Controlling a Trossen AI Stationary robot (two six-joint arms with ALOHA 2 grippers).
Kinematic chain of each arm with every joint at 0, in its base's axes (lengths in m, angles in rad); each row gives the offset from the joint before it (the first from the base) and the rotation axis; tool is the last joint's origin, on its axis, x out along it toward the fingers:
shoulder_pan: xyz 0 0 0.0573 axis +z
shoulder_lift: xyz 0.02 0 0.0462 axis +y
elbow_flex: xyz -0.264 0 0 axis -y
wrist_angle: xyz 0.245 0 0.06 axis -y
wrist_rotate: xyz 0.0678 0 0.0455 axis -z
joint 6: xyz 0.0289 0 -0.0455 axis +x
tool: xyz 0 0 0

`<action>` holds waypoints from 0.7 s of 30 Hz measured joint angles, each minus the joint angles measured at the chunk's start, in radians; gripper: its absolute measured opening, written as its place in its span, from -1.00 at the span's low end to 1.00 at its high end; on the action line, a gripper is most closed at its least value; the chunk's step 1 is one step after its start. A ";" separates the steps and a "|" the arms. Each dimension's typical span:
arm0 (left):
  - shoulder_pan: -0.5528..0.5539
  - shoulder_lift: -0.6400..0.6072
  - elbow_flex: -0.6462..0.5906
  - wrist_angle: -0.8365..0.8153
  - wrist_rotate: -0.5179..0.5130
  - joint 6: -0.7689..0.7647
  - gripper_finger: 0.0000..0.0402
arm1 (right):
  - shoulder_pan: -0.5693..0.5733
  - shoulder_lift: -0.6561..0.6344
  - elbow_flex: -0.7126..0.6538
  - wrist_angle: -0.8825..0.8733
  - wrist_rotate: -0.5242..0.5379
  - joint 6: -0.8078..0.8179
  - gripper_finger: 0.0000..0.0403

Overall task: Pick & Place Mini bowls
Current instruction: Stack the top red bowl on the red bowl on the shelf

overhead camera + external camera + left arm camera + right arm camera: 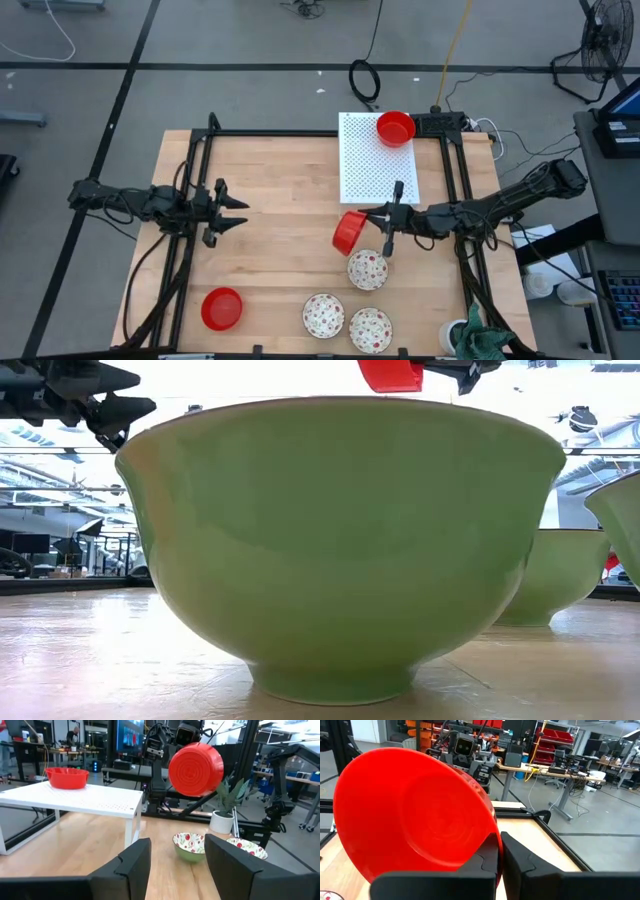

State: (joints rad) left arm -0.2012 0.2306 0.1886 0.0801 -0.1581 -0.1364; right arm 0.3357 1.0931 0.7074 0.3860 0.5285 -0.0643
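Right gripper (368, 222) above the table centre, fingers clamped on the rim of a plain red bowl (349, 232); bowl lifted clear of the wood and tipped on edge, just beside the near edge of the white perforated board (378, 158). Seen from the left wrist, underside of that bowl (195, 769) glossy, with concentric rings and a small round foot; seen from the right wrist, smooth unmarked red inside (417, 815), rim pinched between the dark fingers. Second red bowl (395, 128) upright on the board's far right corner. Third red bowl (221, 308) upright on the table near the front left. Three white bowls with red floral speckles grouped at front right: one (367, 270) directly below the held bowl, two more (323, 315) (370, 330) nearer the front edge, all upright, close together, not touching. Outsides of the speckled bowls pale green in the low view (340, 540). Left gripper (236, 212) at table left, well apart from every bowl, fingers apart, holding nothing.
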 joint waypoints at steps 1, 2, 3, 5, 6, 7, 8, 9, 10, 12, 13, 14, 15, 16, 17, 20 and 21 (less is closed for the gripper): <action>0.000 0.000 0.000 -0.001 0.000 0.000 -0.07 | 0.000 0.000 0.000 0.004 -0.022 -0.001 -1.00; 0.000 0.000 0.000 -0.001 0.000 0.000 -0.07 | 0.000 0.000 0.000 0.007 -0.052 -0.004 -1.00; 0.000 0.000 0.000 -0.001 0.000 0.000 -0.07 | 0.000 0.000 0.000 0.007 -0.088 -0.012 -1.00; 0.000 0.000 0.000 -0.001 0.000 0.000 -0.07 | 0.000 0.000 0.000 0.007 -0.144 -0.033 -1.00; 0.000 0.000 0.000 -0.001 0.000 0.000 -0.07 | -0.001 0.000 0.000 0.007 -0.162 -0.044 -1.00; 0.000 0.000 0.000 -0.001 0.000 0.000 -0.07 | -0.003 -0.004 0.000 0.009 -0.167 -0.060 -1.00; 0.000 0.000 0.000 -0.001 0.000 0.001 -0.07 | -0.010 -0.016 0.000 0.013 -0.167 -0.083 -1.00; 0.000 0.000 0.000 -0.001 0.000 0.001 -0.07 | -0.022 -0.033 0.003 0.018 -0.167 -0.102 -1.00; 0.000 0.000 0.000 -0.001 0.000 0.001 -0.07 | -0.041 -0.054 0.015 0.015 -0.166 -0.119 -1.00; 0.000 0.000 0.000 -0.001 0.000 0.001 -0.07 | -0.092 -0.098 0.061 -0.014 -0.167 -0.146 -1.00; 0.000 0.000 0.000 -0.001 0.000 0.001 -0.07 | -0.124 -0.117 0.091 -0.061 -0.166 -0.162 -1.00; 0.000 0.000 0.000 -0.001 0.000 0.001 -0.07 | -0.161 -0.130 0.125 -0.115 -0.165 -0.177 -1.00; 0.000 0.000 0.000 -0.001 0.000 0.001 -0.07 | -0.203 -0.132 0.169 -0.173 -0.166 -0.187 -1.00; 0.000 0.000 0.000 -0.001 0.000 0.001 -0.07 | -0.248 -0.130 0.211 -0.226 -0.167 -0.195 -1.00; 0.000 0.000 0.000 -0.001 0.000 0.001 -0.07 | -0.291 -0.122 0.254 -0.281 -0.172 -0.200 -1.00; 0.000 0.000 0.000 -0.001 0.000 0.001 -0.07 | -0.417 -0.075 0.399 -0.406 -0.234 -0.216 -1.00; 0.000 0.000 0.000 -0.001 0.000 0.001 -0.07 | -0.454 -0.056 0.450 -0.446 -0.259 -0.217 -1.00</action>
State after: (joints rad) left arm -0.2012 0.2306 0.1886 0.0792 -0.1585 -0.1352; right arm -0.1180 1.0375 1.1574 -0.0598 0.2690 -0.2814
